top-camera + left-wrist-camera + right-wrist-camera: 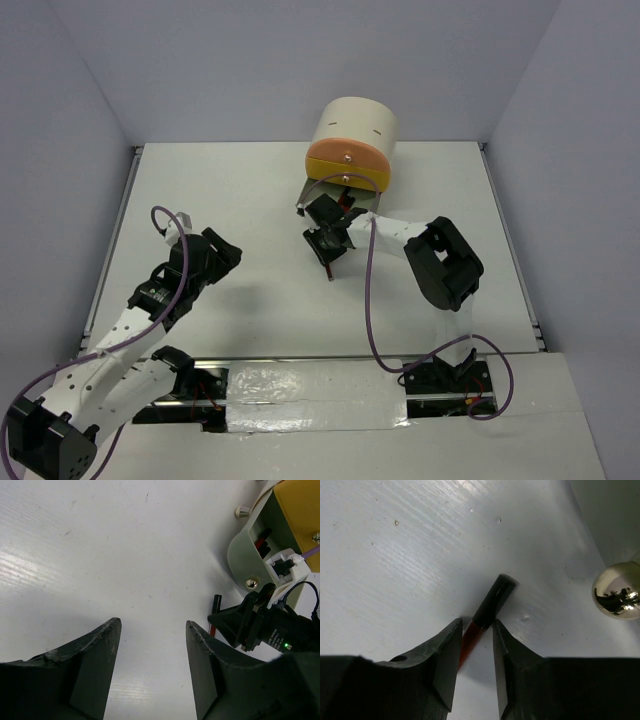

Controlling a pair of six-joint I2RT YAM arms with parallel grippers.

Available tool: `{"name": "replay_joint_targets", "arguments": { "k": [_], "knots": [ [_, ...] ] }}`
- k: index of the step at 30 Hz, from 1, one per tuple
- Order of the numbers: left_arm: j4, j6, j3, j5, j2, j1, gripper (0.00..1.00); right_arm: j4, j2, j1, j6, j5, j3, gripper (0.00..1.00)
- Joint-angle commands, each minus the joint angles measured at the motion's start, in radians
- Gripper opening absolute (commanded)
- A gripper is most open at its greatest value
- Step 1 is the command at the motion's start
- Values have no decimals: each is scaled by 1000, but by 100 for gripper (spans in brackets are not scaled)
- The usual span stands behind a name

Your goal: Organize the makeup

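Note:
A thin dark-red pencil with a black cap (492, 602) lies slanted on the white table. My right gripper (476, 622) is down at the table with its fingertips closing around the pencil, just in front of the organizer; it also shows in the top view (330, 245). The pencil shows in the left wrist view (216, 611) too, beside the right gripper (250, 622). My left gripper (152, 622) is open and empty above bare table, at the left of the top view (215, 250). The organizer's open grey-green drawer (250, 540) holds several dark-red and black sticks (262, 537).
The cream cylinder organizer (350, 122) with orange drawer fronts (347, 165) stands at the back centre. A gold drawer knob (617, 590) hangs close to the right of my right gripper. White walls enclose the table on three sides.

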Motion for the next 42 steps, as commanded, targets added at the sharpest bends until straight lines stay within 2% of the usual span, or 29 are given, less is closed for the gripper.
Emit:
{"name": "replay_joint_targets", "arguments": {
  "k": [1,8,13,23,26,30,37,42],
  "knots": [
    [16,-16,-16,-10,-12,4,67,-9,28,19,-6,8,14,36],
    [49,-35,-51,7,-16,4,67,14,-20,21,-41,4,-30,22],
    [91,-48,-103,23,-13,4,67,48,-102,22,-127,-23,-56,15],
    [152,-62,-169,43,-13,6,67,115,-388,12,-345,-97,-73,12],
    [157,-63,-180,46,-13,4,67,123,-422,-11,-409,-112,-52,11],
    [158,-65,-184,47,-15,4,67,109,-406,-99,-489,-155,5,11],
    [158,-68,-194,53,-19,4,67,-1,-285,-250,-630,-304,160,12],
    [152,-71,-198,49,-29,4,67,-1,-235,-283,-705,-322,175,17]
  ]
}}
